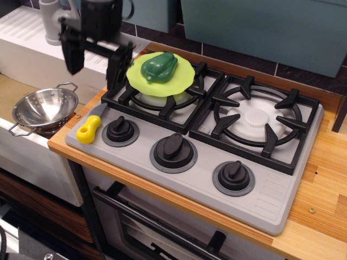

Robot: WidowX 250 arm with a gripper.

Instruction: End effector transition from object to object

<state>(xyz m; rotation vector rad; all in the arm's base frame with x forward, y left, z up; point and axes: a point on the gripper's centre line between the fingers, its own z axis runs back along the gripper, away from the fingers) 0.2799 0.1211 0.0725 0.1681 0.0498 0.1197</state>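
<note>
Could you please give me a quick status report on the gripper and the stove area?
Gripper open, empty, hovering left of green pepper. Pepper sits on lime plate, left burner. Yellow-handled knife below; path clear.

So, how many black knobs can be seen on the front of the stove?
3, in a row along the grey front panel: left knob beside the yellow-handled tool, middle knob, right knob. None seems hidden.
</note>
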